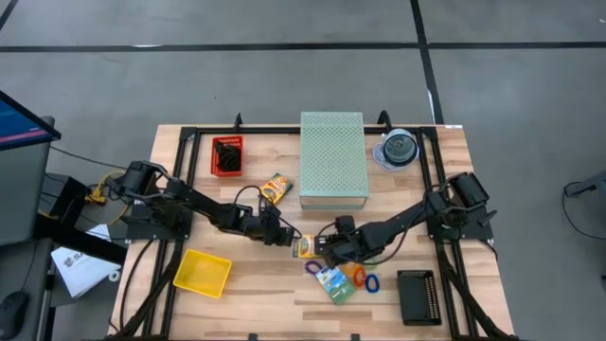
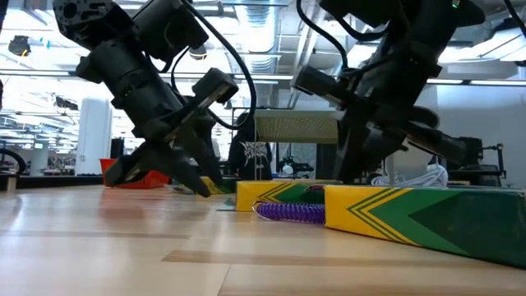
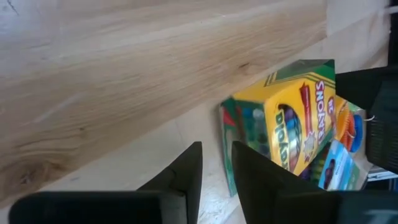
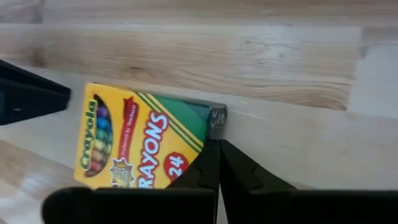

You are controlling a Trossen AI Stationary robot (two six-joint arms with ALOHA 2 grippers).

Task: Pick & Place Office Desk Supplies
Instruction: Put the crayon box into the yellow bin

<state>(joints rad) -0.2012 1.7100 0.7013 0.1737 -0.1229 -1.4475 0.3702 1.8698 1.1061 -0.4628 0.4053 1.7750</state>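
Note:
A small yellow-orange crayon box [image 1: 305,248] lies flat on the table between my two grippers. My left gripper [image 1: 287,239] is low on the box's left, with its fingers a narrow gap apart [image 3: 216,163]. My right gripper [image 1: 325,251] is shut [image 4: 217,149] at the box's right end. Purple [image 1: 312,269], orange [image 1: 357,275] and blue [image 1: 371,282] elastic loops lie around a green-blue packet [image 1: 335,282] nearer the table's near edge. A second crayon box [image 1: 276,188] lies farther back. Black binder clips sit in a red basket [image 1: 226,154]. My left gripper has one finger [image 3: 261,177] right beside the crayon box's left end; I cannot tell whether it touches. My right gripper meets the green end corner of the box [image 4: 214,118] with its shut fingertips, coming low from the table's right; the box lies flat on the table.
A yellow tray [image 1: 202,273] sits at the near left and a black perforated tray [image 1: 417,296] at the near right. The large pale green box [image 1: 332,158] and the disc spindle [image 1: 398,149] stand at the far side.

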